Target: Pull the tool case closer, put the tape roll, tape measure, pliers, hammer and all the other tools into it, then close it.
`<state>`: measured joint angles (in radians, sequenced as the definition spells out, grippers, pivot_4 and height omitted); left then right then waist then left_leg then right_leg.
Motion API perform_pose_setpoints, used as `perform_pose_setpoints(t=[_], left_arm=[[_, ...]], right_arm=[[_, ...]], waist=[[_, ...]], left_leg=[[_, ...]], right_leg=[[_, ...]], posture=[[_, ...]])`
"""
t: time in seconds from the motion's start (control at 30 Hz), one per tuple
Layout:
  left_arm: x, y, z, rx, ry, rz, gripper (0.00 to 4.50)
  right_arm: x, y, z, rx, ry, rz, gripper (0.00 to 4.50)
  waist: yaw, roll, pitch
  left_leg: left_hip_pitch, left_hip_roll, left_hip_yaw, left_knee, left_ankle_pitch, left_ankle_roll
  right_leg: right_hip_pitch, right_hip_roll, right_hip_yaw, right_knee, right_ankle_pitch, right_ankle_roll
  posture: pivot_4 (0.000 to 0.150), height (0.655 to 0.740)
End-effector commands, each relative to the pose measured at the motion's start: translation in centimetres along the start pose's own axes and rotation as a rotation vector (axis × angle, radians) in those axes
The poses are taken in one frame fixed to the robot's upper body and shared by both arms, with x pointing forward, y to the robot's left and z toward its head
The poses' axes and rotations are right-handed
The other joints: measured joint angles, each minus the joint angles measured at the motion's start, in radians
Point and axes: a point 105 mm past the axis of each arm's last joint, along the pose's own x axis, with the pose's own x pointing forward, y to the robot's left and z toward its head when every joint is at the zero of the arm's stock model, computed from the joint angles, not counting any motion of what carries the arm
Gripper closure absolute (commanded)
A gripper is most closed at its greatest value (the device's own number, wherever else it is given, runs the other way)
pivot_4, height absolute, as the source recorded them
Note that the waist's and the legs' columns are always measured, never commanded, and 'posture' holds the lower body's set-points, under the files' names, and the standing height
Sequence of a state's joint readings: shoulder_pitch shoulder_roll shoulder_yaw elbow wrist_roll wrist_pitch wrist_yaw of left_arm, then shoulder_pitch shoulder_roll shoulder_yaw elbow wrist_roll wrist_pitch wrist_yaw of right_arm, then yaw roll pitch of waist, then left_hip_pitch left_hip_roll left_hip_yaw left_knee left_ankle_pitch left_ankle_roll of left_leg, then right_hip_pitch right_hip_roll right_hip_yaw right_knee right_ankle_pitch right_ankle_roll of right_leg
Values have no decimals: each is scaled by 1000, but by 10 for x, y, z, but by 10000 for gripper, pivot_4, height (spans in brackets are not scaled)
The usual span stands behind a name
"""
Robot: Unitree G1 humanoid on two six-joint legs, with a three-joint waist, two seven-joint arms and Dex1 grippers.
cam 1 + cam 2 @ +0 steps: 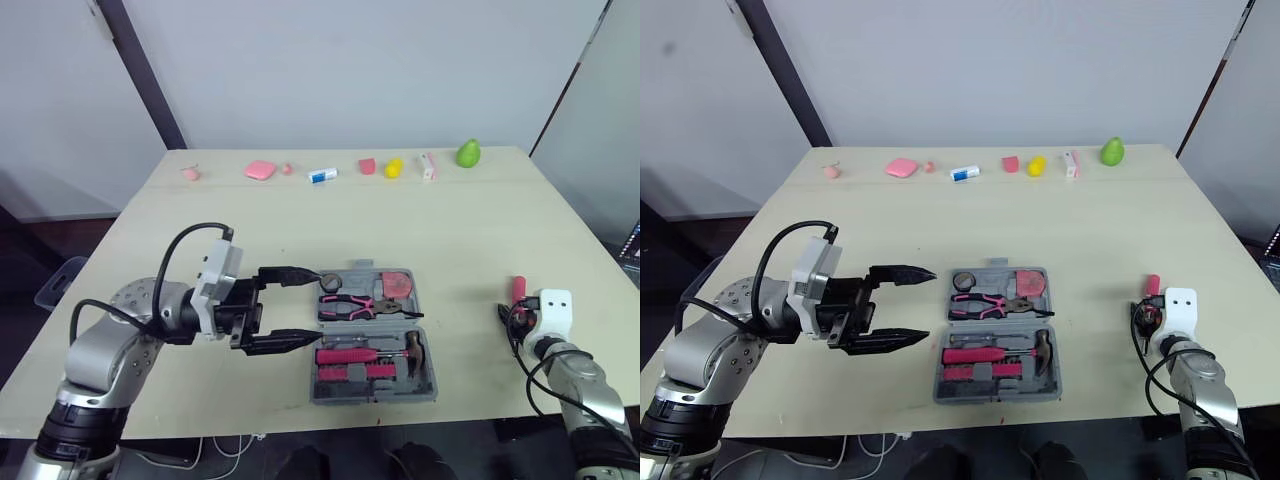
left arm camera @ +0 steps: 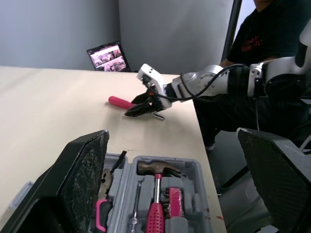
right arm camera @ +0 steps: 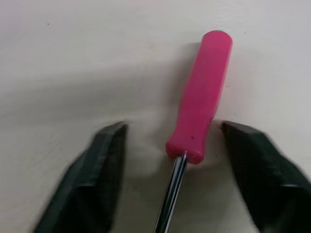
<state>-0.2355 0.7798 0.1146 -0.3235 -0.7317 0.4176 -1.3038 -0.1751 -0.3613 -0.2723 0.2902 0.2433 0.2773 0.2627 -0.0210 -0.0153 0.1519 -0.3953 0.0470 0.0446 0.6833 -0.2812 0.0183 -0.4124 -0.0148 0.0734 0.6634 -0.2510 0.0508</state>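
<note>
The steel shaft of the pink plastic-handled screwdriver (image 3: 200,97) was cut off at the frame edge in the right wrist view, so its tip could not be seen. The small pink, yellow and white pieces lined along the far edge of the pale beige surface (image 1: 470,240) were too small to identify. A green pear-shaped object (image 1: 468,153) stood at the right end of that row.

The right arm's fingers (image 3: 92,179), black and matte, were spread wide. One lay on each side of the smooth, rounded screwdriver handle, apart from it and holding nothing. The screwdriver lay flat near the surface's right front corner, well apart from the case.

The left arm's fingers (image 1: 902,271), long, black and tapering, gaped wide and held nothing. Their tips were just beside the left edge of the open grey moulded-plastic tool case (image 1: 370,396).

The case lay flat near the front middle of the surface, with both halves facing up. The far half held pink-and-black-handled pliers (image 1: 350,303), a dark round roll (image 1: 331,281) and a pink squarish block (image 1: 397,283). The near half held a pink-handled hammer with a steel head (image 2: 156,194) and a row of pink bits (image 1: 350,372). The rest of that half was hard to make out.
</note>
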Motion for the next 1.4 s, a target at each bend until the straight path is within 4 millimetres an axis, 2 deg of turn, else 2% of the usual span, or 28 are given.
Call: perform_pose_setpoints(t=[0.03,0.1,0.13,0.17,0.2,0.37,0.5,0.7,0.8,0.87,1.0,1.2,1.4], left_arm=[[-1,-1,5,53,0,3,0],[-2,-1,3,56,5,8,0],[-2,-1,2,58,7,9,0],[-3,-1,2,59,9,10,0],[-3,-1,1,60,10,10,0],[-4,-1,-2,67,17,9,0],[-7,0,-3,66,23,9,0],[-17,1,-10,53,49,14,0],[-24,1,-13,39,51,20,0],[-26,1,-15,34,57,18,0],[-37,-5,-24,32,108,-15,0],[-53,-13,-39,49,182,-60,0],[-61,-22,-56,57,264,-95,0]], right_arm=[[1,-2,12,-43,-49,-11,22733],[1,-3,15,-55,-60,-12,33052],[0,-4,17,-63,-70,-9,35139],[0,-3,20,-72,-79,0,39418],[-1,-4,21,-77,-82,4,40014],[-5,-1,31,-118,-104,53,40219],[-13,13,42,-192,-130,177,40219],[-42,61,53,-370,-107,545,40219],[-66,98,59,-465,-83,789,40219],[-74,111,61,-496,-74,870,40219],[-99,151,58,-594,-30,1121,40219],[-115,187,47,-741,40,1312,40219],[-118,209,35,-836,107,1404,40219]], waist=[[0,0,0],[0,0,0],[0,0,0],[0,0,0],[-1,0,0],[0,0,0],[0,0,0],[1,1,1],[1,1,1],[2,1,1],[4,0,1],[7,-2,3],[9,-4,4]], left_leg=[[0,0,0,0,0,0],[0,0,0,0,0,0],[0,0,0,0,0,0],[0,0,0,0,0,0],[0,0,0,0,0,0],[0,0,0,0,0,0],[0,0,0,0,0,0],[0,0,0,0,0,0],[0,0,0,0,0,0],[0,1,0,0,0,0],[0,1,0,0,0,0],[-1,1,-1,0,0,0],[-3,1,0,0,0,0]], right_leg=[[0,0,0,0,0,0],[0,0,0,0,0,0],[0,0,0,0,0,0],[0,0,0,0,0,0],[0,0,0,0,0,0],[0,0,0,0,0,0],[0,0,0,0,0,0],[0,0,0,0,0,0],[0,0,0,0,0,0],[0,0,0,0,0,0],[-1,0,-1,-1,-1,-1],[-1,0,-2,-1,-2,-3],[-3,-1,-2,-1,-2,-4]], posture=[[1500,7400],[1500,7400],[1500,7400],[1500,7400],[1500,7400],[1500,7400],[1500,7400],[1500,7400],[1500,7400],[1500,7400],[1500,7400],[1500,7400],[1500,7400]])
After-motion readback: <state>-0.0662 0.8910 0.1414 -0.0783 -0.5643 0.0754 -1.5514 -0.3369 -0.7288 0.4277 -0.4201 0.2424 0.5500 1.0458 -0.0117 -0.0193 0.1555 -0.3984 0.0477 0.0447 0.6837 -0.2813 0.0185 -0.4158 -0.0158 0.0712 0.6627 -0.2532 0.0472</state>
